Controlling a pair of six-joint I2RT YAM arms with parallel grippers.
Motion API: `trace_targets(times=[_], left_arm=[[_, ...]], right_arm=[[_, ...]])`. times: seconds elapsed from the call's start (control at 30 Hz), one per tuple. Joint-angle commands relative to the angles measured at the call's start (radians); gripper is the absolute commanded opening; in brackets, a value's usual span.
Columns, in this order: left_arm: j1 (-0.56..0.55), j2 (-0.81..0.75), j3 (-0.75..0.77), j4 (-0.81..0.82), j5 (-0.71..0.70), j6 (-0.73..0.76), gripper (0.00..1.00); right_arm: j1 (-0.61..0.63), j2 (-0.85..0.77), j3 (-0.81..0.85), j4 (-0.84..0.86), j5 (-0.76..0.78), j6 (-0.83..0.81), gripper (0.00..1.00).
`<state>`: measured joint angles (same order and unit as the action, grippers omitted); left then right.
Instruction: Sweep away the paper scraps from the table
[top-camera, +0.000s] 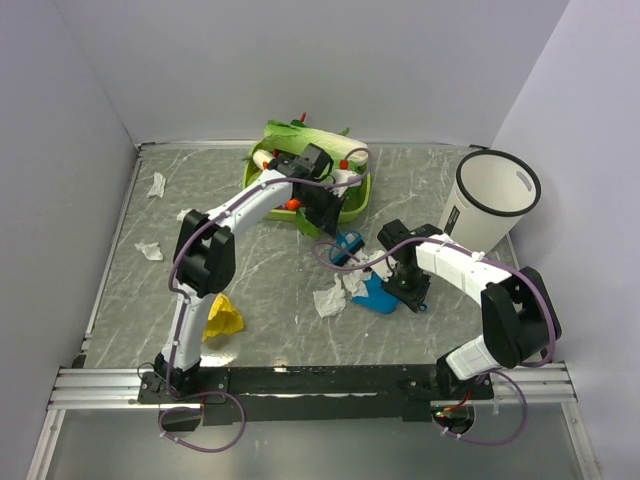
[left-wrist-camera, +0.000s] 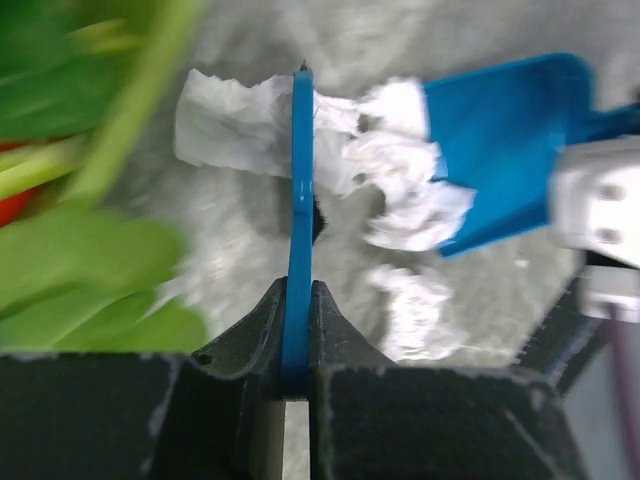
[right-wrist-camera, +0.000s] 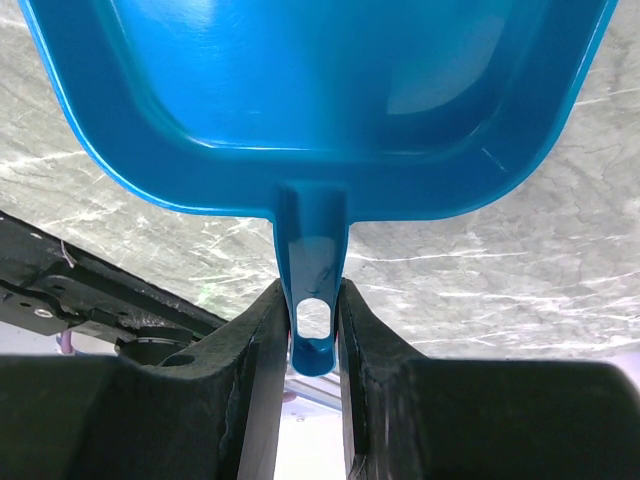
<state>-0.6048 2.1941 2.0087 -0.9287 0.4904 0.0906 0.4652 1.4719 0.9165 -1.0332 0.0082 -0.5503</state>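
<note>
My left gripper (top-camera: 333, 226) is shut on the handle of a blue brush (top-camera: 348, 247), held over the table (top-camera: 260, 270) centre. In the left wrist view the brush (left-wrist-camera: 300, 180) stands edge-on between my fingers, its tip among white paper scraps (left-wrist-camera: 405, 190) lying at the mouth of a blue dustpan (left-wrist-camera: 500, 140). My right gripper (top-camera: 402, 286) is shut on the dustpan (top-camera: 378, 293) by its handle (right-wrist-camera: 312, 270). Scraps (top-camera: 330, 298) lie just left of the pan. Three more scraps (top-camera: 157, 184) (top-camera: 148, 250) (top-camera: 185, 213) lie far left.
A green tray (top-camera: 352, 205) with a leafy cabbage (top-camera: 290, 135) sits at the back centre, close behind my left gripper. A white bin (top-camera: 490, 200) stands at the right. A yellow crumpled item (top-camera: 222, 318) lies near the left arm base. Walls surround the table.
</note>
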Motion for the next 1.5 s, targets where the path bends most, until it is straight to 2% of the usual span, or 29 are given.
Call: trace_targets(times=[0.0, 0.13, 0.27, 0.67, 1.07, 1.3, 1.47], left_arm=[[-0.053, 0.013, 0.015, 0.024, 0.222, -0.02, 0.01], [-0.053, 0.007, 0.022, 0.011, 0.28, -0.035, 0.01], [-0.004, -0.011, 0.022, 0.002, 0.341, -0.054, 0.01], [0.056, -0.134, -0.021, 0.01, 0.315, -0.063, 0.01], [0.079, -0.223, 0.039, -0.054, 0.209, 0.037, 0.01], [0.077, -0.261, -0.017, -0.127, 0.045, 0.104, 0.01], [0.068, -0.228, -0.036, -0.122, 0.053, 0.086, 0.01]], right_arm=[[0.0, 0.002, 0.004, -0.007, 0.013, 0.027, 0.0], [-0.011, 0.01, 0.008, 0.004, 0.007, 0.035, 0.0], [-0.02, 0.018, 0.009, 0.027, -0.002, 0.049, 0.0], [-0.036, -0.078, -0.113, 0.231, -0.079, -0.011, 0.0], [-0.059, -0.13, -0.168, 0.326, -0.128, -0.027, 0.0], [-0.063, -0.122, -0.183, 0.337, -0.123, -0.031, 0.0], [-0.062, -0.13, -0.188, 0.315, -0.126, -0.019, 0.0]])
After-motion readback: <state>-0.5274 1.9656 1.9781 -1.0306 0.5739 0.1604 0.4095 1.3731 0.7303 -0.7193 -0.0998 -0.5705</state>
